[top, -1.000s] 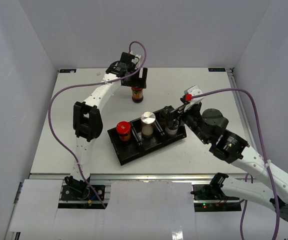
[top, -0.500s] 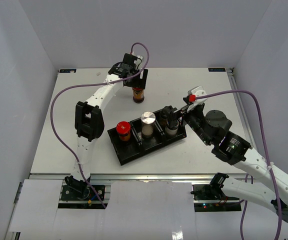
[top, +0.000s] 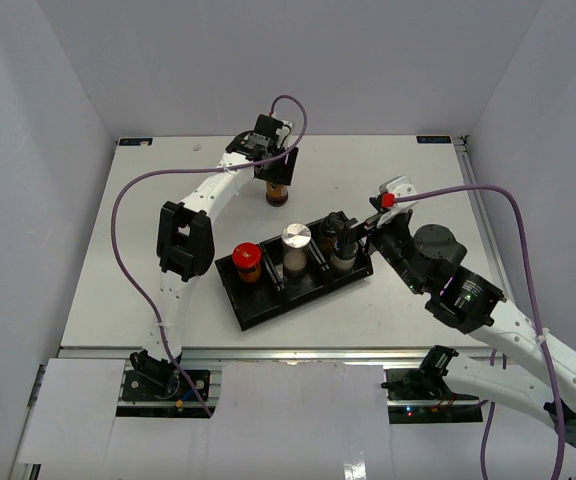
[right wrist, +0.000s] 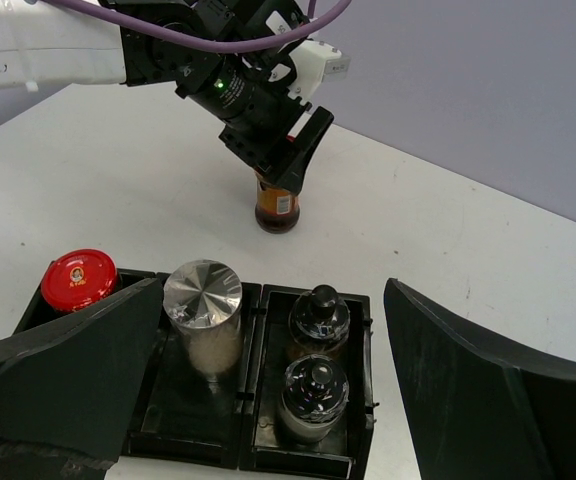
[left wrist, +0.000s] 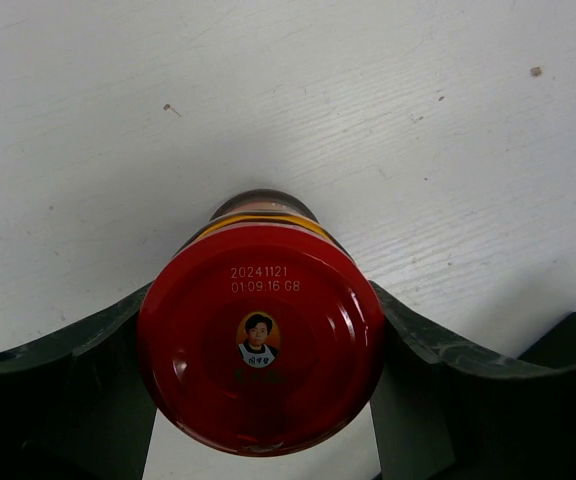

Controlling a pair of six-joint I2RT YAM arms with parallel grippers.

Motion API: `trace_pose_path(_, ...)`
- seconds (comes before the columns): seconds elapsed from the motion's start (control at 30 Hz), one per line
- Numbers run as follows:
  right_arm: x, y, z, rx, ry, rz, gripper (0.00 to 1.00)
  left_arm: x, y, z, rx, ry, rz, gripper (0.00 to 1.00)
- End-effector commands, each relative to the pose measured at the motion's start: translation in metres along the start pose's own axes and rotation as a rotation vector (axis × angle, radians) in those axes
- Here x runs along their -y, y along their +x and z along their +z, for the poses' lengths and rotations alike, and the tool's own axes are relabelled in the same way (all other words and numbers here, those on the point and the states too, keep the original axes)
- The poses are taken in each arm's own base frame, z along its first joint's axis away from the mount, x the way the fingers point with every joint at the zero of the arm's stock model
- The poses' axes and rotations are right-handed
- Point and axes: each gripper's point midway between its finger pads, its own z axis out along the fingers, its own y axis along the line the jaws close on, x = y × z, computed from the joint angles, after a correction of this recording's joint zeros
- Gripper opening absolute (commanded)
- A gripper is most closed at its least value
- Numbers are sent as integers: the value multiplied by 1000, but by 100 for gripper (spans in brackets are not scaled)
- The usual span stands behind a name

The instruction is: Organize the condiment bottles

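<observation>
At the far side of the white table (top: 148,190), the left gripper (top: 277,176) is closed on a red-lidded jar of dark brown stuff (left wrist: 260,350) standing there. Nearer, a black three-part tray (top: 258,308) holds another red-lidded jar (top: 246,257) on its left, a silver-lidded cream jar (top: 296,240) in the middle and two black-capped shakers (top: 340,248) on its right. By the tray's right end, the right gripper (right wrist: 272,281) hangs wide open, holding nothing.
</observation>
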Motion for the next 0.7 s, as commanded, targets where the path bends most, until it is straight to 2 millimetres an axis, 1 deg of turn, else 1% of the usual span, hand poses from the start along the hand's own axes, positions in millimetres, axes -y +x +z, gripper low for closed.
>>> trace_pose_path(0.0,9,-14,-2,58,39,4,98,-5,-28,-20,86,-41,-3,29)
trace_pose_path(0.03,9,-13,-2,57,40,3,98,-7,-31,-22,93,-52,-6,24)
trace_pose_path(0.13,9,-13,0,54,42,0,98,-20,-46,-44,142,-126,-24,0)
trace_pose_path(0.2,9,-14,0,53,42,0,98,-26,-56,-60,174,-163,-38,0)
trace_pose_path(0.23,9,-14,1,50,41,-1,98,-28,-64,-73,199,-174,-41,0)
trace_pose_path(0.33,8,-14,2,44,40,-2,98,-33,-88,-118,273,-193,-53,0)
trace_pose_path(0.4,8,-14,1,44,43,1,98,-35,-94,-147,294,-198,-69,0)
trace_pose_path(0.47,10,-15,1,45,49,5,98,-35,-94,-174,296,-197,-86,0)
trace_pose_path(0.5,9,-14,1,42,48,6,98,-36,-90,-180,289,-197,-90,0)
trace_pose_path(0.53,9,-14,1,37,46,9,98,-36,-88,-194,288,-195,-98,0)
trace_pose_path(0.6,8,-13,1,35,42,16,98,-36,-78,-212,275,-187,-113,0)
trace_pose_path(0.63,7,-13,2,32,39,16,98,-35,-66,-212,242,-183,-114,0)
trace_pose_path(0.67,7,-13,2,32,38,21,98,-31,-64,-228,255,-150,-126,0)
